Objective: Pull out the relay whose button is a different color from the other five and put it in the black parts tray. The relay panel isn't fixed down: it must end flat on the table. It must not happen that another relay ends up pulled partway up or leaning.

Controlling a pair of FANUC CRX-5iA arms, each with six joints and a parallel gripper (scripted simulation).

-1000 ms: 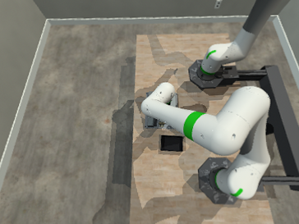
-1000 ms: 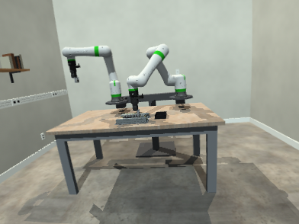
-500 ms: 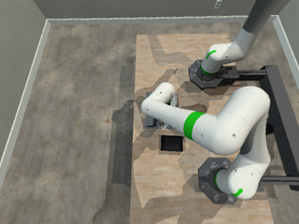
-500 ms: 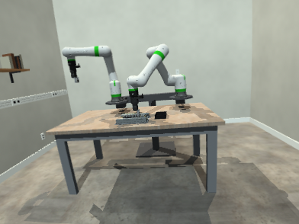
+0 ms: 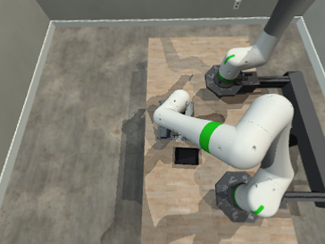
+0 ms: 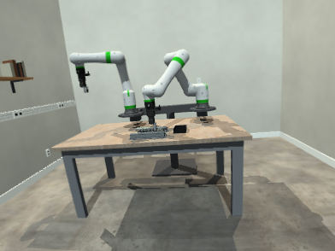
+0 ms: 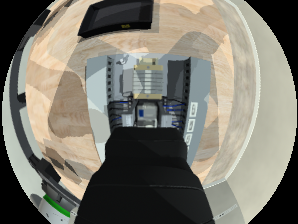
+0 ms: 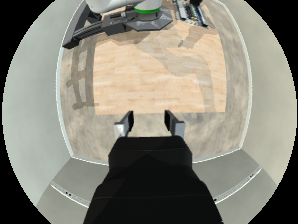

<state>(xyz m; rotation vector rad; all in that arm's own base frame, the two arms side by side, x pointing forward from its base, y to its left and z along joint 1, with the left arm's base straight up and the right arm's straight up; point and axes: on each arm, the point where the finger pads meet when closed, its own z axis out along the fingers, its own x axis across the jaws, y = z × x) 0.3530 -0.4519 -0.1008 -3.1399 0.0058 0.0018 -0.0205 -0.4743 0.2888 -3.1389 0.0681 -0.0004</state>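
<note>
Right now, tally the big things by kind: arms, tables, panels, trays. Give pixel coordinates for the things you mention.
Arms (image 5: 256, 133) (image 5: 271, 40) (image 6: 171, 77) (image 6: 97, 57) (image 7: 50, 210) (image 8: 107, 5): 2
Table (image 5: 170, 200) (image 6: 214, 128) (image 7: 65, 70) (image 8: 160, 75): 1
Panel (image 5: 164, 131) (image 6: 147, 135) (image 7: 200, 97) (image 8: 190, 15): 1
Tray (image 5: 186, 157) (image 6: 180, 129) (image 7: 117, 17): 1
Total: 5
</note>
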